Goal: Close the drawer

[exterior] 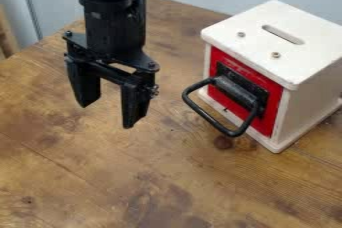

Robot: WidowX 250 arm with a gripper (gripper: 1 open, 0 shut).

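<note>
- A brown wooden table [94,177] with visible grain and dark knots runs beneath everything.
- A cream-white box [297,40] stands upright on the table at the right of the view, its top and front in sight.
- The black robot arm [112,7] comes down from the top edge, left of the box and well apart from it.
- At its lower end the jaws stand wide open above the table, their two black fingers [135,104] spread and pointing downward; they hold nothing and touch neither box nor handle.
- The drawer, with its red front panel [265,122], is set in the front of the box and faces the lower left of the view. How far out it sits, and what it contains, cannot be told.
- A black rounded loop handle [205,114] juts from that front toward the lower left, its long axis slanting down to the right.
- A narrow rounded slot [282,34] is cut in the box's top, with two small round metal fittings [275,55] near it.
- Small pale marks near the panel's upper edge are too small to read.
</note>
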